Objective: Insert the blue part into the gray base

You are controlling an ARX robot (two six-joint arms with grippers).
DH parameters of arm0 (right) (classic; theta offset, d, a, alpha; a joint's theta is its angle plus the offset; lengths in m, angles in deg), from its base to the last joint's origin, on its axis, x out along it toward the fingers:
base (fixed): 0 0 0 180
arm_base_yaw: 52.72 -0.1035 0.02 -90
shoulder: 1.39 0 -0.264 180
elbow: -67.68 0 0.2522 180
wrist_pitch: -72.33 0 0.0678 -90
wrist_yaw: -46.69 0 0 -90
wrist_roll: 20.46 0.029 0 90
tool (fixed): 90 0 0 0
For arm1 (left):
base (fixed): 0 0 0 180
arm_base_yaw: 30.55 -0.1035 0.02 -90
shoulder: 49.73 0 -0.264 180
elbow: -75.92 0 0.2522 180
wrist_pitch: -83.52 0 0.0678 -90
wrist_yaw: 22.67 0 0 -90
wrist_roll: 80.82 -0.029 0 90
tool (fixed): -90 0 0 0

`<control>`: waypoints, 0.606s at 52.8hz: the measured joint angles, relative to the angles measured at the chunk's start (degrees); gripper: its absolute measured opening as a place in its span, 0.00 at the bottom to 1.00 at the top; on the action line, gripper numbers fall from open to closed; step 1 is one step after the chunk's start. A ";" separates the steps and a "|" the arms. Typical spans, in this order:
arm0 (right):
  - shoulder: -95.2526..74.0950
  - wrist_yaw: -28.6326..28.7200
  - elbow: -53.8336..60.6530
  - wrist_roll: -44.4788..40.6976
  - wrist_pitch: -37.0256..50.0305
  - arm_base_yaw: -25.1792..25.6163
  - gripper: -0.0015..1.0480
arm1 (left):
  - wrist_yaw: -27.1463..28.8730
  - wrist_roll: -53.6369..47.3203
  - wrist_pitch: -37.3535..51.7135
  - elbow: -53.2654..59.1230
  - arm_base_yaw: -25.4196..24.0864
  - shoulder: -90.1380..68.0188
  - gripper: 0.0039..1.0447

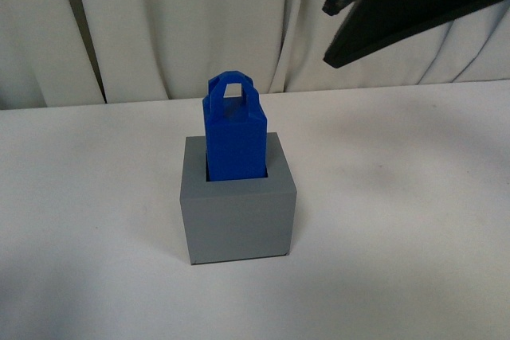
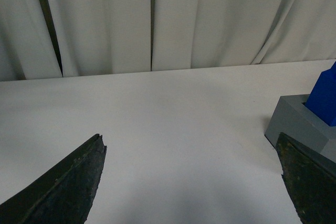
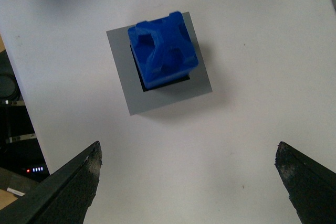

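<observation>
Standing upright in the recess of the gray base (image 1: 239, 220), the blue part (image 1: 233, 137) is seen on the white bench (image 1: 414, 197), its arched handle uppermost. The right end effector (image 3: 188, 150) is held spread wide above them, touching nothing. The left end effector (image 2: 190, 139) is likewise spread wide and empty, beside the base.

Blue part (image 1: 233, 134) looks like slightly glossy plastic, gray base (image 1: 237, 220) is matte, white cloth curtain (image 1: 199, 21) behind it.
</observation>
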 joint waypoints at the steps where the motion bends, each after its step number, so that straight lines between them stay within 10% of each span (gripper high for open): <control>1: 1.55 0.42 2.49 0.09 1.55 0.76 0.93 | 0.02 0.00 0.00 0.00 0.00 0.00 0.94; 23: 24.46 15.43 41.81 17.46 38.71 14.23 0.93 | 0.02 0.00 0.00 0.00 0.00 0.00 0.94; 32: 24.83 15.72 42.80 20.65 39.58 14.64 0.93 | 0.00 0.00 0.00 0.00 0.00 0.00 0.94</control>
